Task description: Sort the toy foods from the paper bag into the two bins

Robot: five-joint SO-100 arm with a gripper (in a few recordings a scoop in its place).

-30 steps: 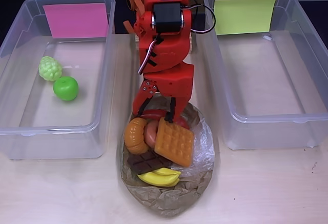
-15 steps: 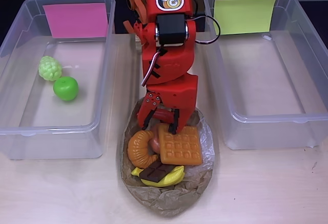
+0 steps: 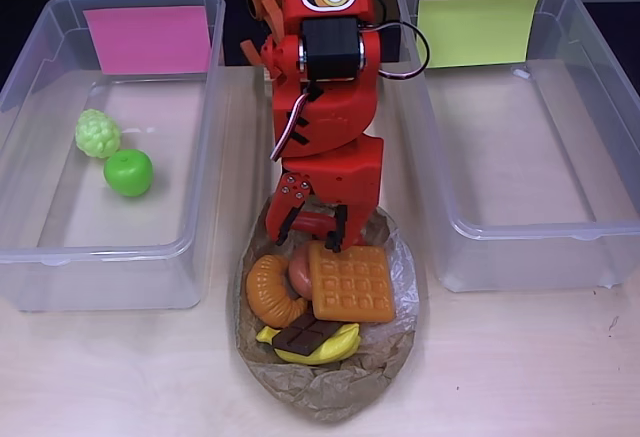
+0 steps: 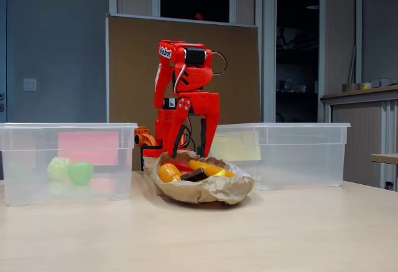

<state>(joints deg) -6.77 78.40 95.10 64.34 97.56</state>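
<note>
About as high as earlier, the gripper (image 3: pixel 312 229) hangs over the paper bag's (image 3: pixel 330 387) 12 o'clock rim, fingers slightly parted around the red chili (image 3: pixel 310 223).

Counter (image 3: pixel 520 377): you have a pale wood-grain top here.
Left of it, overhead view: pink-labelled bin (image 3: pixel 30 247) stands on it.
Right: yellow-green-labelled bin (image 3: pixel 620 207) stands on it, well apart from the pink one.
Between them, toward the near edge: crumpled paper bag (image 3: pixel 330 387) lies on the counter, just beside both bins.
Behind the bag: the red arm's base (image 4: pixel 144 142) sits between the bins.
</note>
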